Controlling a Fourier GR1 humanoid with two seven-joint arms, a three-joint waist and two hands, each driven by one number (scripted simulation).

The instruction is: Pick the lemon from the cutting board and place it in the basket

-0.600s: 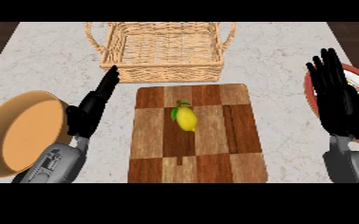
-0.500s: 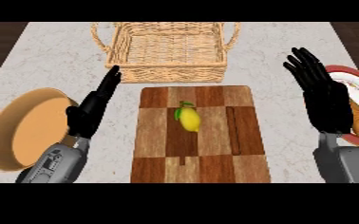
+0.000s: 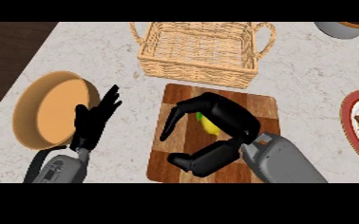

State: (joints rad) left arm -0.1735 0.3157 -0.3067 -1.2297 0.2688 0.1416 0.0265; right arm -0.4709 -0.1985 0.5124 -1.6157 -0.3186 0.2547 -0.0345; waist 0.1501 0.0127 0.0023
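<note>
The yellow lemon [image 3: 208, 125] lies on the checkered wooden cutting board [image 3: 179, 99], mostly hidden; only a small part shows under my right hand [image 3: 228, 116]. That hand arches over the lemon, its fingers curved down toward the board's left side and the thumb spread out toward the board's near edge. The fingers have not closed on the fruit. The wicker basket [image 3: 198, 71] stands just beyond the board, with nothing visible inside. My left hand [image 3: 94, 122] rests open, fingers up, left of the board.
A tan round bowl [image 3: 48, 109] sits at the left, beside my left hand. A red plate [image 3: 351, 123] pokes in at the right edge and a grey bowl [image 3: 335, 28] at the top right. Dark floor shows past the counter's left edge.
My right hand has swung in from the right side and come down over the lemon on the board. The left hand has stayed beside the bowl.
</note>
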